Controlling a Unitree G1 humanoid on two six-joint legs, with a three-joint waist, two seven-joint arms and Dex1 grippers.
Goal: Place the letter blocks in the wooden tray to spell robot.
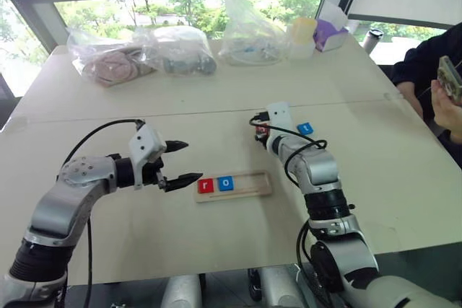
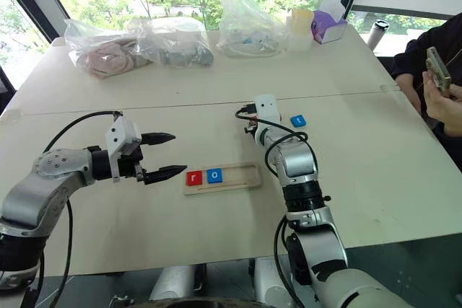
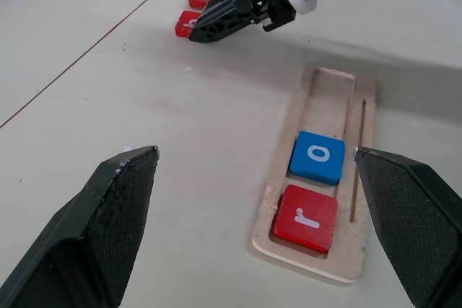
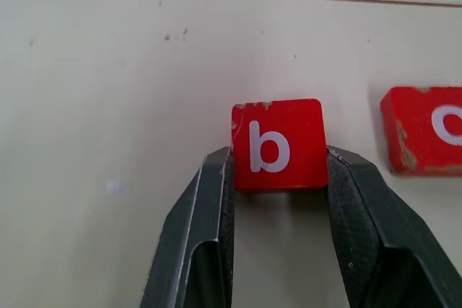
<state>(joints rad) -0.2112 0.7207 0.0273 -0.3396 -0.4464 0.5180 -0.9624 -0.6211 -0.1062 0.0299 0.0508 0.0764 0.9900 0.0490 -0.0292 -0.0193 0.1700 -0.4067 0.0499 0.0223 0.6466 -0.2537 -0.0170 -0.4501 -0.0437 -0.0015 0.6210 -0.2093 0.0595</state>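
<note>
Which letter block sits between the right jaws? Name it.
The red b block, pinched on both sides by the right gripper; the red o block lies untouched beside it.

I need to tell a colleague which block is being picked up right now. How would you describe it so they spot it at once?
On the pale table, look past the wooden tray to the right gripper. Its fingers are shut on a red b block, lying on the table. Its neighbour, another red block, lies free beside it.

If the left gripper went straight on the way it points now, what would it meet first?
Probably the wooden tray: the open left gripper aims at its near end, where the red r block sits; depth is unclear, so it may pass just above.
</note>
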